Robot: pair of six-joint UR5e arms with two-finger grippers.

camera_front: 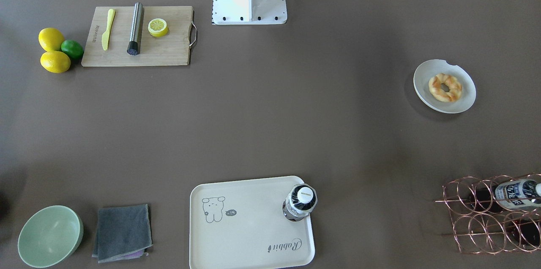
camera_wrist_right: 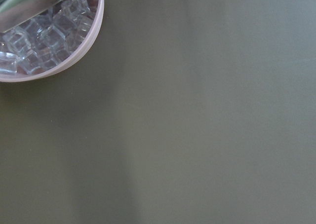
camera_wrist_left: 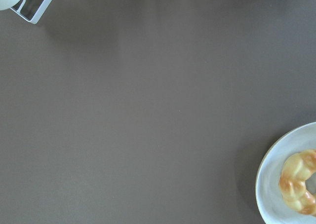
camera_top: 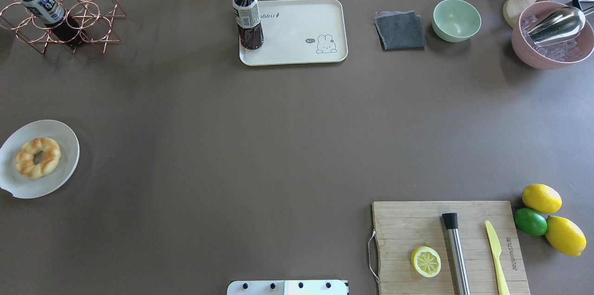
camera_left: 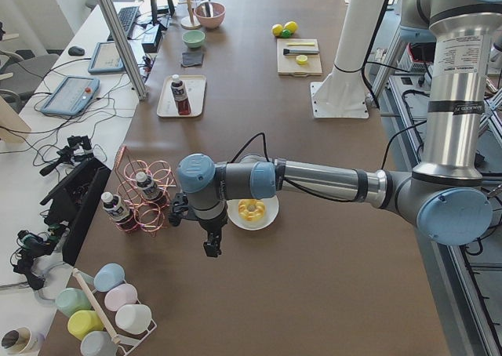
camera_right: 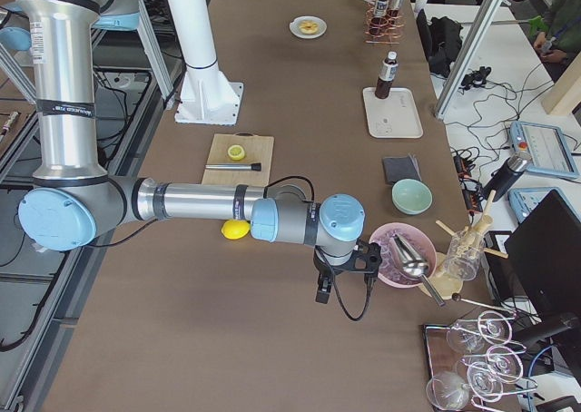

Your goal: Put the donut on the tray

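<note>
The donut [camera_front: 445,87] lies on a round white notched plate [camera_front: 463,102] at the table's left end; it also shows in the overhead view [camera_top: 37,157] and at the left wrist view's lower right edge [camera_wrist_left: 300,182]. The cream tray [camera_front: 249,235] sits at the far middle edge with a dark drink bottle [camera_front: 300,202] standing on one corner. My left gripper [camera_left: 210,246] hangs over the table beside the plate. My right gripper [camera_right: 322,289] hangs near the pink ice bowl. Both show only in side views, so I cannot tell whether they are open or shut.
A copper wire rack [camera_front: 490,214] with bottles stands at the far left corner. A wooden cutting board [camera_front: 137,36] holds a lemon half, a knife and a metal cylinder, with lemons and a lime beside it. A green bowl [camera_front: 50,236], grey cloth [camera_front: 121,231] and pink ice bowl [camera_top: 552,35] stand far right.
</note>
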